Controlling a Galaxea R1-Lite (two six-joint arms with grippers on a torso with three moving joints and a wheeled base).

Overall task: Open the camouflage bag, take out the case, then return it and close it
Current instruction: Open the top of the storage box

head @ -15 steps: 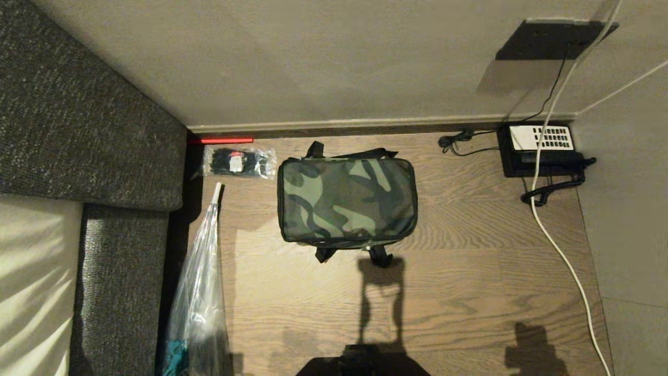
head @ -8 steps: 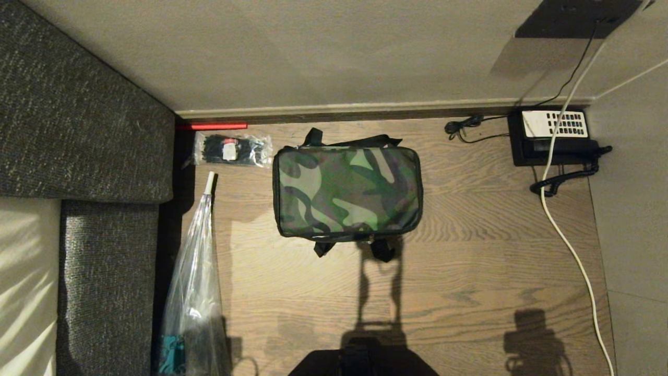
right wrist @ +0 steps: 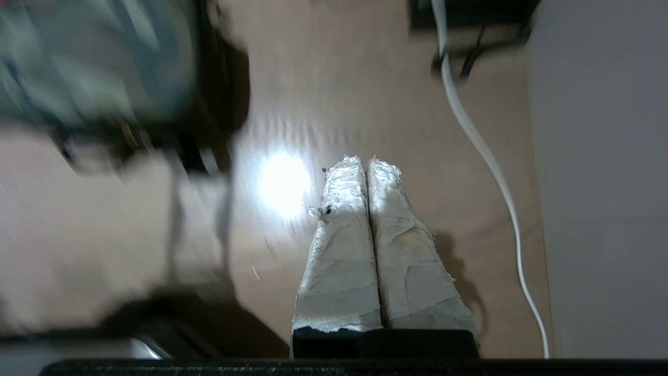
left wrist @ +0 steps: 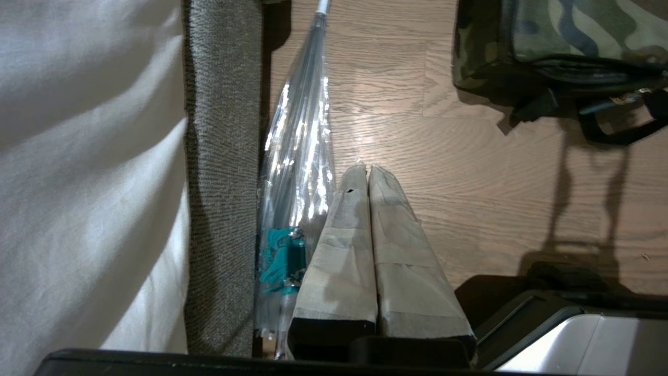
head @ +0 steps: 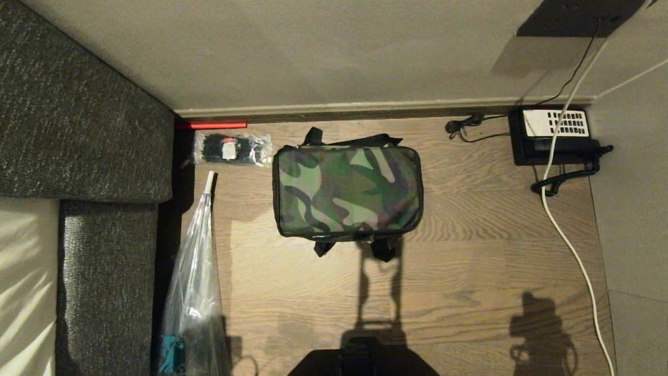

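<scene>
Camouflage bag [head: 347, 192] zipped shut, contents hidden

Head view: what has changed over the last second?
The whole picture slid, so the camera moved, not the things. The right arm's shadow on the floor changed shape, so that arm seems to be stirring. The bag lies shut and untouched; left hand and right hand stay shut and empty.

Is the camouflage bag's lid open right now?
No, the camouflage bag lies shut on the wooden floor, its lid flat and no red lining showing.
</scene>
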